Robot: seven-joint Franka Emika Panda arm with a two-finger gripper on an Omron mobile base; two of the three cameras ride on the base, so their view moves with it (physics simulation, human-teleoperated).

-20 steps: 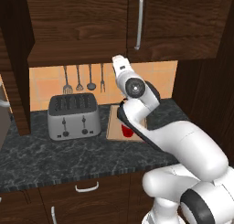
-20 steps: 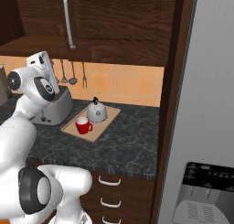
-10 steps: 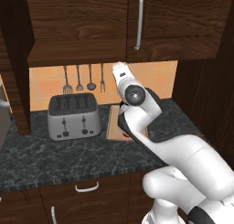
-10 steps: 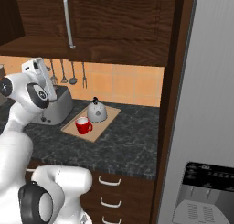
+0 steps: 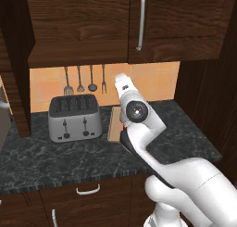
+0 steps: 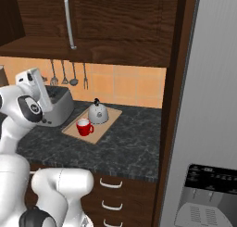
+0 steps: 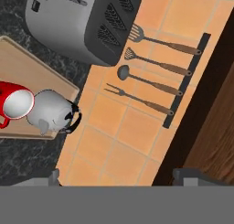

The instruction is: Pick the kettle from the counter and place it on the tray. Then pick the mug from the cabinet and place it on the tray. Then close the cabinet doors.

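Note:
The silver-grey kettle and the red mug both stand on the tan tray on the dark counter. Looking down from the hand, the kettle sits beside the mug, at the tray's end by the wall. My gripper is open and empty, raised over the tiled wall beyond the tray, clear of both. On the cabinet, a door with a bar handle is shut. Another door stands swung out at the left.
A boxy silver toaster stands left of the tray. Several utensils hang on a rail on the orange tiles. A tall grey fridge closes off the right. Lower cupboards with curved handles run under the counter.
My arm has sunk a little, bringing the hand lower in front of the tiled wall. The kettle and mug have stayed on the tray, and the jaws have stayed open.

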